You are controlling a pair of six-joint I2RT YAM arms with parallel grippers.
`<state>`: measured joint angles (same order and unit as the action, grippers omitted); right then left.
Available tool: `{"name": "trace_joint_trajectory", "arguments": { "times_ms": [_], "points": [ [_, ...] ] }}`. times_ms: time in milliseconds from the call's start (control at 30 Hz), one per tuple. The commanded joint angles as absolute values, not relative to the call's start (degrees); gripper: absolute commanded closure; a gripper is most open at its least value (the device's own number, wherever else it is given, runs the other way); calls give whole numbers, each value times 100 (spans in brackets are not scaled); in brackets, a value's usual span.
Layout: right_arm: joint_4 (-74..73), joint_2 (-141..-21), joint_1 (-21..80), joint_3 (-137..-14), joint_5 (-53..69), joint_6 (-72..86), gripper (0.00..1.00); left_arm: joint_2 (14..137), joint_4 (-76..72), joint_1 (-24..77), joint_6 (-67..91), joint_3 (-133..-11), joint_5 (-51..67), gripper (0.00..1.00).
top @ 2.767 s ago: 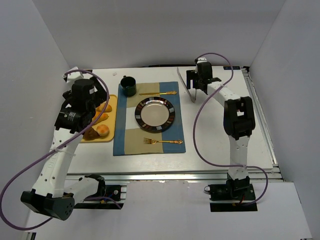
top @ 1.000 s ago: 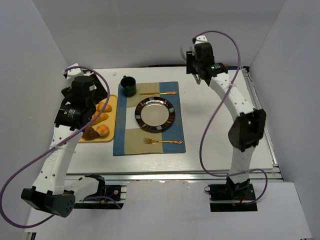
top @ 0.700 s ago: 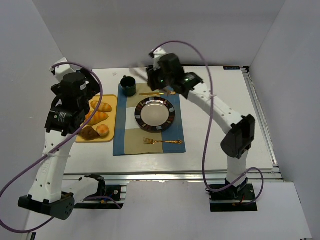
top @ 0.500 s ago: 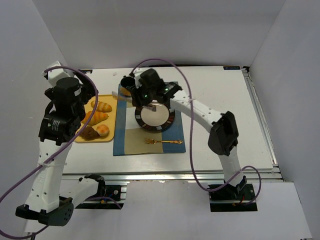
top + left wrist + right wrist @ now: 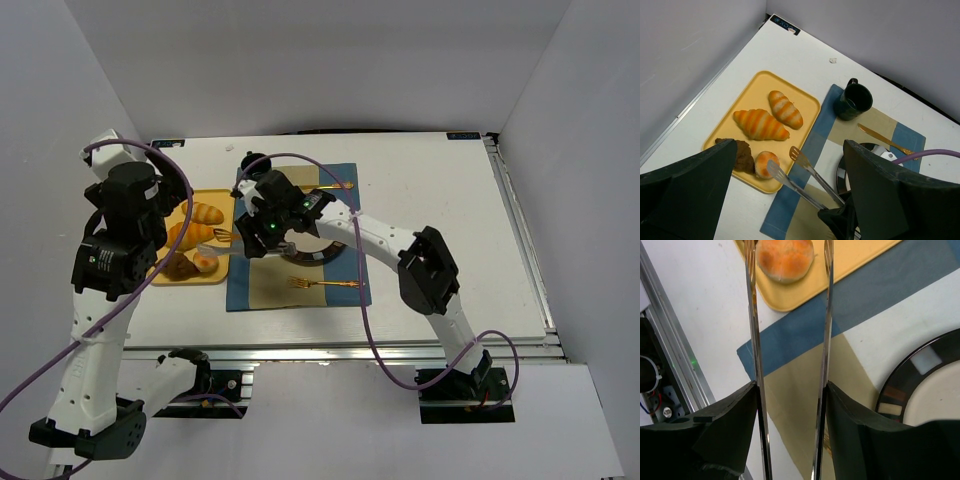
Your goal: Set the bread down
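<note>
The round pale-golden bun (image 5: 785, 259) lies at the near corner of the yellow tray (image 5: 755, 85), touching the dark brown lumpy chunk (image 5: 744, 156) on its left. My right gripper (image 5: 790, 390) holds a pair of metal tongs (image 5: 805, 175), whose two tips stand spread apart on either side of the bun (image 5: 206, 262), apart from it. From the top, the right gripper (image 5: 262, 235) hovers over the placemat's left edge. My left gripper (image 5: 790, 144) is open and empty, high above the tray.
Two striped croissants (image 5: 760, 124) lie farther back on the tray. On the blue and tan placemat (image 5: 260, 290) are a dark-rimmed plate (image 5: 905, 385), a gold fork (image 5: 325, 284), a gold knife (image 5: 885, 139) and a dark green cup (image 5: 853, 101). White walls close in on the left and back.
My right arm swung from the back right corner across the plate to the tray, carrying the tongs. My left arm rose and drew back off the tray.
</note>
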<state>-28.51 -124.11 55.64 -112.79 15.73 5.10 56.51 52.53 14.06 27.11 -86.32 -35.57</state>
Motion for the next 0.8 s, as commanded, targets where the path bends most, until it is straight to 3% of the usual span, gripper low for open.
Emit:
{"name": "trace_joint_trajectory", "arguments": {
  "times_ms": [0,400,767],
  "points": [
    [-2584,-12129,5616,-11233,1881,431,39,5572,5282,1397,2663,-8648,-3560,2],
    [-2584,-12621,5730,-11338,2109,396,35,5546,5414,1397,2575,-8631,-3542,2],
    [-2303,-13034,5766,-11249,1617,334,32,5440,5546,1397,2566,-8596,-3674,2]
  ]
}}
